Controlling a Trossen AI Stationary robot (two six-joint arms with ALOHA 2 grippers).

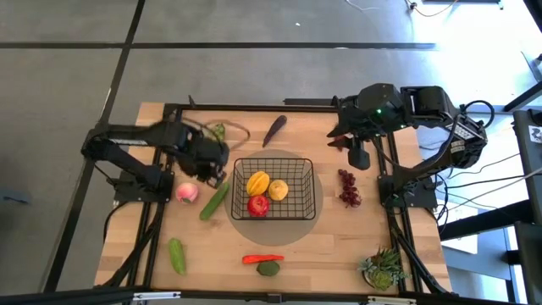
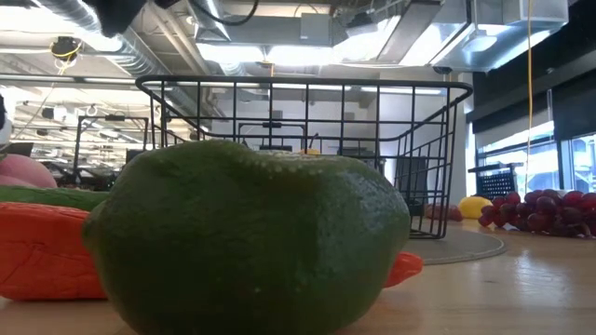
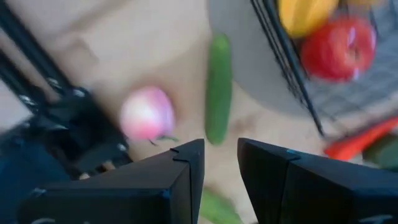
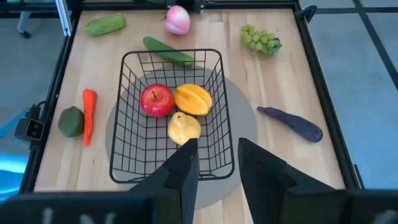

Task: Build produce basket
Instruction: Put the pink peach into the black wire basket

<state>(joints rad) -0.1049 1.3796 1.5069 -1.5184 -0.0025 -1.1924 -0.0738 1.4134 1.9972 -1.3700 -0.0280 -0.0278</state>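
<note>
The black wire basket (image 1: 273, 159) stands mid-table on a grey round mat, with a red apple (image 4: 156, 100) and two yellow fruits (image 4: 193, 99) inside. My left gripper (image 3: 221, 149) hangs open, pointing down, left of the basket, above the pink peach (image 3: 147, 113) and a cucumber (image 3: 218, 87) that lies against the basket's left side. It holds nothing. My right gripper (image 4: 217, 149) is open and empty, raised at the basket's far right, near the dark red grapes (image 1: 348, 188).
Lying on the table are an eggplant (image 1: 273, 130) and green grapes (image 1: 217, 131) at the far side, a second cucumber (image 1: 176, 255) near left, a carrot (image 1: 262, 258) and a green fruit (image 1: 268, 268) at the near edge. A potted plant (image 1: 383, 268) stands near right.
</note>
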